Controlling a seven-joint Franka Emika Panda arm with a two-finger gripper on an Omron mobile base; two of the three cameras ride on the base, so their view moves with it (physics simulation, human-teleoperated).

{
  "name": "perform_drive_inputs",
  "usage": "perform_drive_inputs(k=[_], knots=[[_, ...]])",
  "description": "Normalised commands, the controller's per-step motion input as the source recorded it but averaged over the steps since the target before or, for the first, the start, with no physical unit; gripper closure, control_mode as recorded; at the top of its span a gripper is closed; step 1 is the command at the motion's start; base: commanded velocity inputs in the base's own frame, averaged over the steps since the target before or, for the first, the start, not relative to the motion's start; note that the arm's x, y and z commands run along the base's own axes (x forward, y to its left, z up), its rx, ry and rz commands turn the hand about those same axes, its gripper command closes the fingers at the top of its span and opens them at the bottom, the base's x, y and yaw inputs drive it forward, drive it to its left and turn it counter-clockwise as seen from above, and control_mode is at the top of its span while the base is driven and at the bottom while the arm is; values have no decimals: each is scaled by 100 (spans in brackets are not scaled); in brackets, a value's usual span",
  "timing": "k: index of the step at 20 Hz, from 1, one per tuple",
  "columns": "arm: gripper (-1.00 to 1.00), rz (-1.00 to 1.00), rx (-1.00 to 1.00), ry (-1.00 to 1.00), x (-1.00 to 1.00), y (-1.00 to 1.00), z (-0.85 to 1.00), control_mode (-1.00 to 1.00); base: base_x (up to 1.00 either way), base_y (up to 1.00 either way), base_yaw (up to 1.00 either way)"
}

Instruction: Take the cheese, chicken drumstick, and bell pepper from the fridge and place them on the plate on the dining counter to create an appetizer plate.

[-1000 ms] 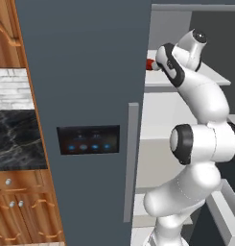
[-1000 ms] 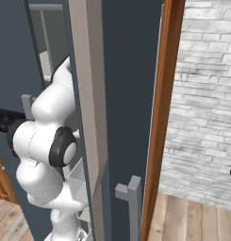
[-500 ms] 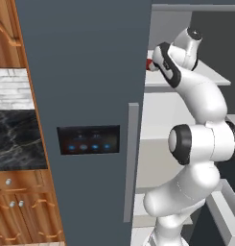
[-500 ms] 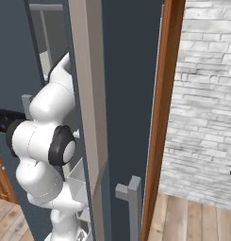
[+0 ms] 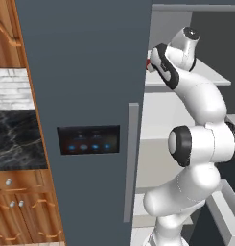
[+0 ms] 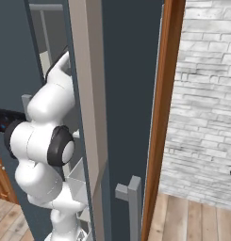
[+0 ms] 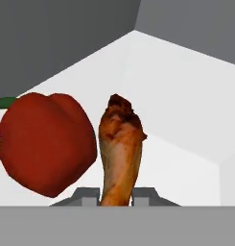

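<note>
White fridge shelf (image 7: pixel 176 110): brown lumpy chicken drumstick (image 7: pixel 120 144) beside glossy red bell pepper (image 7: pixel 44 141).

The arm (image 5: pixel 200 144) is glossy white with rounded, bulbous links and dark grey joint rings (capping only some joints).

You see just a red sliver of the bell pepper (image 5: pixel 148 63) in the left base view, the rest hidden behind the fridge (image 5: pixel 85 72) door edge and the arm. In the hand view the chicken drumstick (image 7: pixel 120 149) has its near end hidden low between the finger tips (image 7: pixel 90 196), which barely show.
</note>
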Motion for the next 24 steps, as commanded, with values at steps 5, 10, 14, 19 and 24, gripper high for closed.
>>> perform_drive_inputs(k=[5,10,14,19,24], knots=[[100,1,0,-4,-44,-21,0,-100,0,0,0],[100,3,0,-3,-68,-12,0,-100,0,0,0],[100,0,0,0,-68,1,0,-100,0,0,0],[100,0,0,0,-58,15,8,-100,0,0,0],[100,-11,0,-1,-77,19,14,-100,0,0,0]])
